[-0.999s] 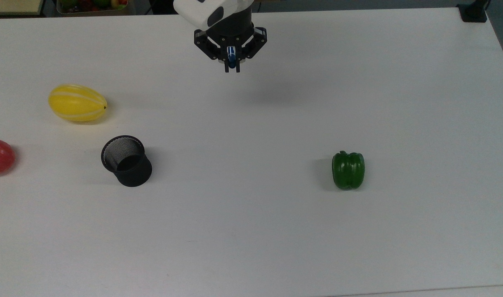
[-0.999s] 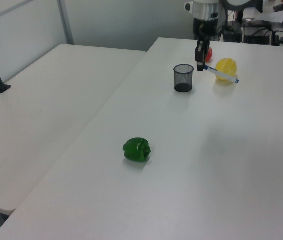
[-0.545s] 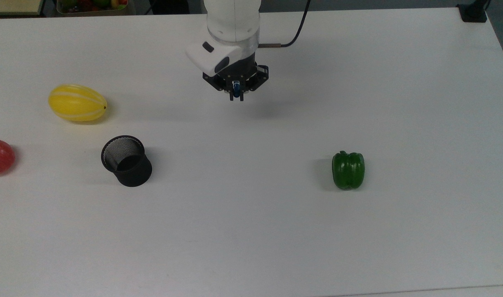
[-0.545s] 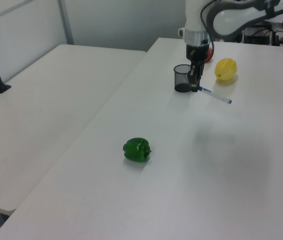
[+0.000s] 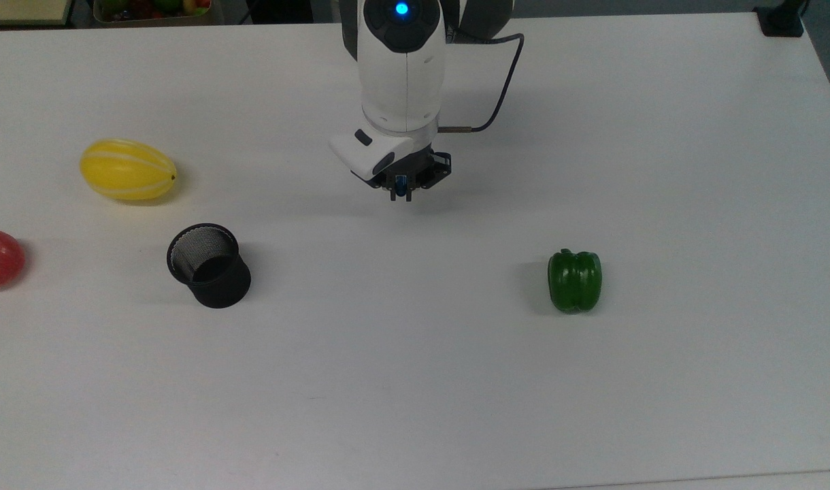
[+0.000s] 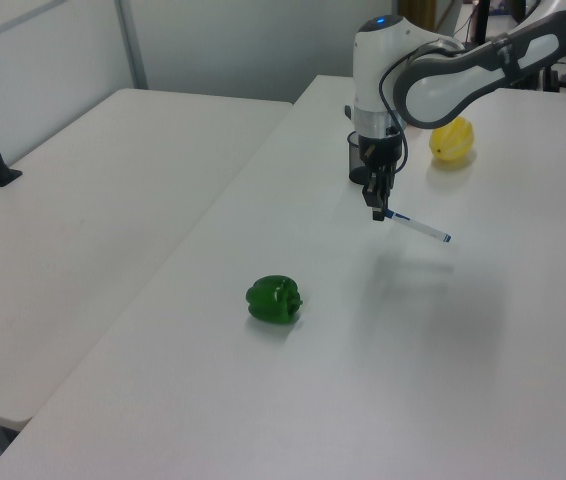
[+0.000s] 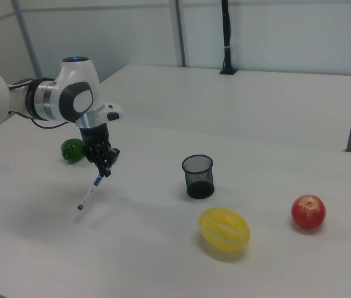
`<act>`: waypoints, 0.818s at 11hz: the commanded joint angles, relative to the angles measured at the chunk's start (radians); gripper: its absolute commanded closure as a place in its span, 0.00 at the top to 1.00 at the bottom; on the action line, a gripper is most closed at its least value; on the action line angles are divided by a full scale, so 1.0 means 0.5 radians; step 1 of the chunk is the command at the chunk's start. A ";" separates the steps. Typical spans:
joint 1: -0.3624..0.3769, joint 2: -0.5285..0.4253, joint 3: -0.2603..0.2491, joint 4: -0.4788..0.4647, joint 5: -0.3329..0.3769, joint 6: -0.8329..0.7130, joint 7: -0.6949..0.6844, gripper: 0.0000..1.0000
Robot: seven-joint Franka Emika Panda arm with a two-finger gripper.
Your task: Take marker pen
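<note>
White worktop (image 5: pixel 660 136), matte, with a 2nd white table butted alongside it in the left view and behind it in the right view. Grey partition walls with metal uprights in the right view's background; a black post stands on the far table there. A crate of fruit sits past the worktop edge at the top view's upper left.

On the worktop: black mesh cup (image 5: pixel 209 265), yellow melon (image 5: pixel 128 169), red apple (image 5: pixel 0 257), green pepper (image 5: pixel 575 280). In the top view the cup, melon and apple sit toward the left, the pepper well apart on the right.

White arm (image 5: pixel 403 75) reaches in from the top view's upper edge, blue light on its top joint, a cable looping off on the top view's right. Wrist points straight down over the worktop's middle, between cup and pepper.

Tool (image 6: pixel 378 213) is pinching 1 marker (image 6: pixel 418 228) at 1 end. The marker hangs tilted, off the surface, its free end slanting down and out toward the left view's right; in the right view (image 7: pixel 89 193) it slants toward the lower left. Shadow on the worktop below it.
</note>
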 commanded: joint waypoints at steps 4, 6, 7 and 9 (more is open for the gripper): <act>0.047 -0.003 -0.018 0.009 -0.076 0.035 0.044 1.00; 0.047 -0.009 -0.021 0.012 -0.076 0.032 0.047 1.00; 0.050 -0.033 -0.021 0.012 -0.076 0.022 0.047 1.00; 0.038 -0.159 -0.024 0.012 -0.079 -0.051 0.029 1.00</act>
